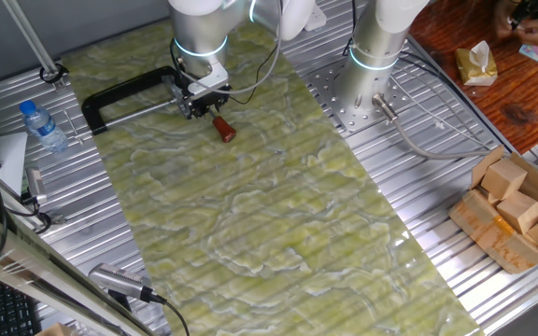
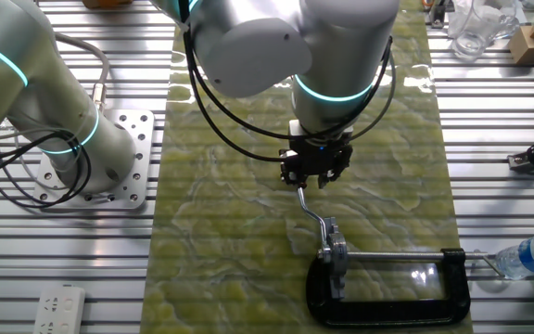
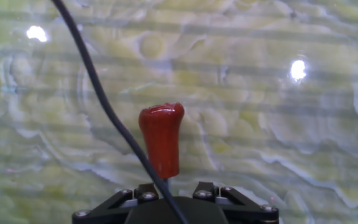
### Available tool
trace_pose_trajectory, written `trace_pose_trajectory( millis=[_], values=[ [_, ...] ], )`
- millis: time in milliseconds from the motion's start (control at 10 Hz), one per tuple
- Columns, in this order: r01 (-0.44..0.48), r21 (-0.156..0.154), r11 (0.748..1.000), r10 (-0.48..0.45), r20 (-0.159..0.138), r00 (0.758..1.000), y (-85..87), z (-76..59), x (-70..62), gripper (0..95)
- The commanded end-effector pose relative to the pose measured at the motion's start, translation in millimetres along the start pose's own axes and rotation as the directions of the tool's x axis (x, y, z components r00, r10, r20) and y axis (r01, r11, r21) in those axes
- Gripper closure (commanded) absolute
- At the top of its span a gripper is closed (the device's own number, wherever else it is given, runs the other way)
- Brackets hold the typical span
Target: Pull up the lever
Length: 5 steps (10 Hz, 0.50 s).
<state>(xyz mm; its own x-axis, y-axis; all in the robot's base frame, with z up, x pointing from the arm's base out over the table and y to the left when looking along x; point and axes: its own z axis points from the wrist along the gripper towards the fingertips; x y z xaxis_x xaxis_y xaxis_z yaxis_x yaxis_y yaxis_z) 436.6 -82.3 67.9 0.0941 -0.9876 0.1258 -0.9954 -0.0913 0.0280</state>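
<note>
1. Water bottle (image 1: 43, 126) lies at the far left of one fixed view, on the ribbed metal table (image 1: 409, 187), just off the edge of the green marbled mat (image 1: 250, 205).
2. Right of the bottle, a black C-shaped clamp (image 1: 120, 93) rests flat on the mat, its long silver rod (image 1: 143, 109) running toward the robot's hand.
3. Next comes the gripper (image 1: 199, 101), pointing down at the end of that rod, close above the mat.
4. Just right of and nearer than the gripper sits the lever (image 1: 224, 129): its red-brown tip lies low, close to the mat, angled away from the clamp.
5. In the other fixed view the lever's thin bent metal stem (image 2: 311, 211) runs from the clamp's fitting up to the gripper (image 2: 314, 176), whose fingers sit at its upper end.
6. The hand view shows the red-brown tip (image 3: 161, 140) sticking out beyond the finger bases, with a black cable (image 3: 98, 93) crossing in front.
7. Whether the fingers are pressing on the lever or merely around it, I cannot tell; the fingertips are hidden.
8. Far right, a cardboard box of wooden blocks sits at the table's edge.
</note>
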Motion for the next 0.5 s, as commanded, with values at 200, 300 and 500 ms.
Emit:
trace_pose_trajectory(
  millis=[200,300,500],
  values=[
    [-0.111,-0.007,0.994,0.11,-0.008,0.994,2.5,-31.7,-21.7,76.0],
    [-0.114,-0.011,0.993,0.114,-0.008,0.993,2.7,-31.8,-21.4,76.0],
    [-0.126,-0.015,0.992,0.126,-0.009,0.992,3.7,-31.0,-25.5,76.0]
  ],
)
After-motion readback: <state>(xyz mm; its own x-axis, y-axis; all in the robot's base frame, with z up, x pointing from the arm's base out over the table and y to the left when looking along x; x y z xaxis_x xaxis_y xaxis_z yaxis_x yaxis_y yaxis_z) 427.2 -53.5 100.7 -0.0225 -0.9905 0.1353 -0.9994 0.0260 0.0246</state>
